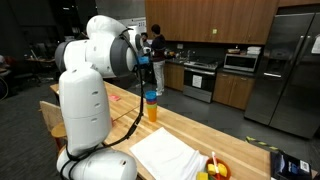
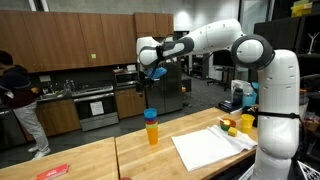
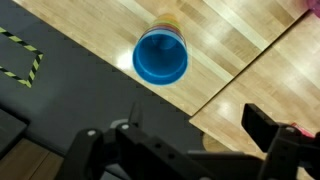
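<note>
Desk (image 1: 190, 125): light wood planks, smooth, visible grain, with a dark seam in the wrist view.

Blue cup (image 3: 160, 55): round plastic with an open mouth and a smooth rim. It stands upright on other stacked cups (image 2: 151, 133) of the same tapered shape. The stack sits near the desk edge.

Jaws: dark, blocky, spread wide, with nothing between them. In both exterior views they hang well above the blue cup (image 1: 151, 96), roughly over it and not touching. A white cloth (image 2: 210, 148) lies flat nearby, well apart from the stack.
</note>
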Robot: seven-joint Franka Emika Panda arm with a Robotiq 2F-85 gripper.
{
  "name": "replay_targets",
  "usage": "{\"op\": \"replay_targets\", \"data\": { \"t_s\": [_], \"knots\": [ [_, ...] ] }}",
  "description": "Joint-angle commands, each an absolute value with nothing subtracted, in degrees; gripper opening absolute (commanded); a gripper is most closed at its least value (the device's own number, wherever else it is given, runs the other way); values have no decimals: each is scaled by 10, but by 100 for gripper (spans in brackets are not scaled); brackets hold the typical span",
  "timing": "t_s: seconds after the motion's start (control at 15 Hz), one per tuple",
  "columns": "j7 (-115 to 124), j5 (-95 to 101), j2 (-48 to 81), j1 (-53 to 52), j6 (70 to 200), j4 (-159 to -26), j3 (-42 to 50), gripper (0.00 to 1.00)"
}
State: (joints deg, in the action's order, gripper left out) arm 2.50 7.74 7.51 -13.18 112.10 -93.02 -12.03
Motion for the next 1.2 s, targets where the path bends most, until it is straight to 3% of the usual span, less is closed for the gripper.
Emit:
{"op": "replay_targets", "data": {
  "t_s": [0.0,0.73,1.13],
  "knots": [
    [-30,51,73,-128,1122,-932,-123,100],
    [-432,-179,47,-103,1044,-946,-134,100],
    [-418,-168,65,-110,1050,-930,-131,100]
  ]
}}
